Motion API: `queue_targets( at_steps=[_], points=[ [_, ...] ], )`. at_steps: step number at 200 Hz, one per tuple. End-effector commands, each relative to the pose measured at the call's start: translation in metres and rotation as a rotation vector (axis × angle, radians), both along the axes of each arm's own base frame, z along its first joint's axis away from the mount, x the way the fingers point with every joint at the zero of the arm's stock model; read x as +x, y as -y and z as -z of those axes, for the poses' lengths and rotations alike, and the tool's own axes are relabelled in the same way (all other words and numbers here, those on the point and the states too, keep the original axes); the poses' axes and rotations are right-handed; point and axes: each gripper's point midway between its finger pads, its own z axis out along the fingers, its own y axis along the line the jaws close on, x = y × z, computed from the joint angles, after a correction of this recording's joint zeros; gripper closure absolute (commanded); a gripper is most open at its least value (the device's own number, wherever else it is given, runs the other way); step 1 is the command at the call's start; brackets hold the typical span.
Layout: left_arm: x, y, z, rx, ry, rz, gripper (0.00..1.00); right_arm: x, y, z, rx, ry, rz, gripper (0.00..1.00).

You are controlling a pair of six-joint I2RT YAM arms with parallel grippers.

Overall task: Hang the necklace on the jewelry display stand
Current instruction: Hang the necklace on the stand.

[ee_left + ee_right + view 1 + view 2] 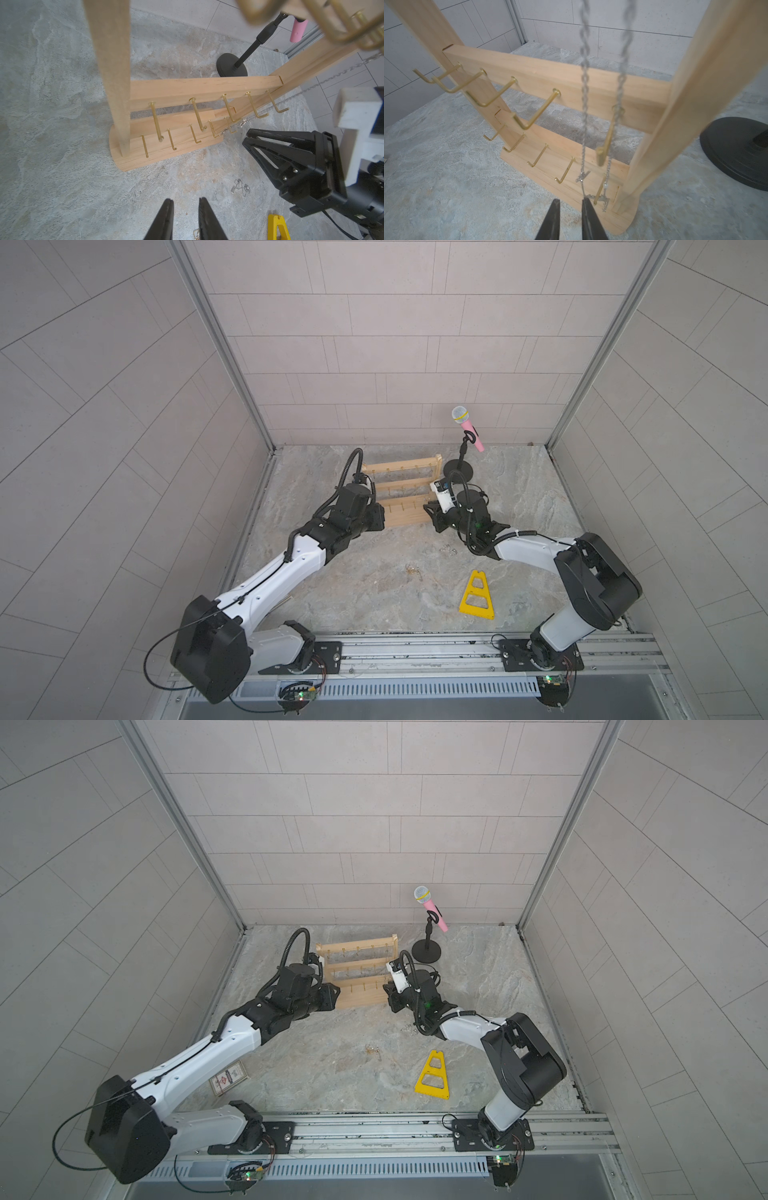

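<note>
We judge the necklace [584,124] light, limp and slippery: a thin silver chain with no stiffness, apt to snag on the gold hooks [538,112] and to slide off a smooth pad; we would pinch it across one strand, low down near its bottom loop; a hard pull could well tip the pale jewelry display stand [401,483] or strain a link.

It hangs in two strands down the front of the stand, at the end nearest the right arm; it passes the last hook of the middle bar [550,70] and reaches the last hook of the bottom bar [560,141], just above the stand's base [128,162]; the hook that carries it lies above the right wrist view, so we cannot name it.

The left fingers [167,218] hover low before the stand's other end, parted a little, bare desk [62,104] showing between them; they hold nothing and touch nothing.

The right fingers [588,218] sit just in front of the stand's base under the chain, parted by a narrow gap with nothing in it; the bottom loop lies right at one fingertip, and whether it touches we cannot tell.
</note>
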Motion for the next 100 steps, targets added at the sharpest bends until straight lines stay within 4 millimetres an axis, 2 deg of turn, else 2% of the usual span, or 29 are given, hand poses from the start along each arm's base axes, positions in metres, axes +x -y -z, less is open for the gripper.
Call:
queue_targets(
  at_steps=[1, 48, 100],
  points=[
    [0.002, -0.003, 0.002, -0.004, 0.005, -0.014, 0.74, -0.001, -0.001, -0.011, 0.005, 0.023, 0.002, 0.77],
    [0.002, -0.001, 0.000, -0.008, 0.001, -0.007, 0.74, -0.011, 0.007, -0.019, 0.010, 0.004, -0.006, 0.72],
    [-0.004, 0.001, -0.001, -0.008, -0.025, 0.012, 0.74, -0.029, 0.037, -0.026, 0.053, -0.084, 0.028, 0.67]
  ],
)
